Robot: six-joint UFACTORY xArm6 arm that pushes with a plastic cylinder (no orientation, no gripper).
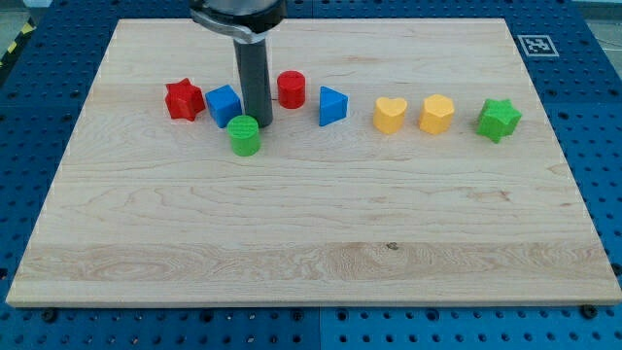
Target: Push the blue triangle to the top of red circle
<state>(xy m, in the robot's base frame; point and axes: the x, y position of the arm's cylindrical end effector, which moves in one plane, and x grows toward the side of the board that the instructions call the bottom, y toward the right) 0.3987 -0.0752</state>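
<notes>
The blue triangle lies on the wooden board, just to the right of the red circle and slightly lower in the view. My tip rests on the board to the left of the red circle, between it and a blue cube. It stands right above and beside a green cylinder. The red circle lies between my tip and the blue triangle.
A red star lies at the left end of the row. To the right of the triangle lie a yellow heart, a yellow hexagon-like block and a green star. The board sits on a blue perforated table.
</notes>
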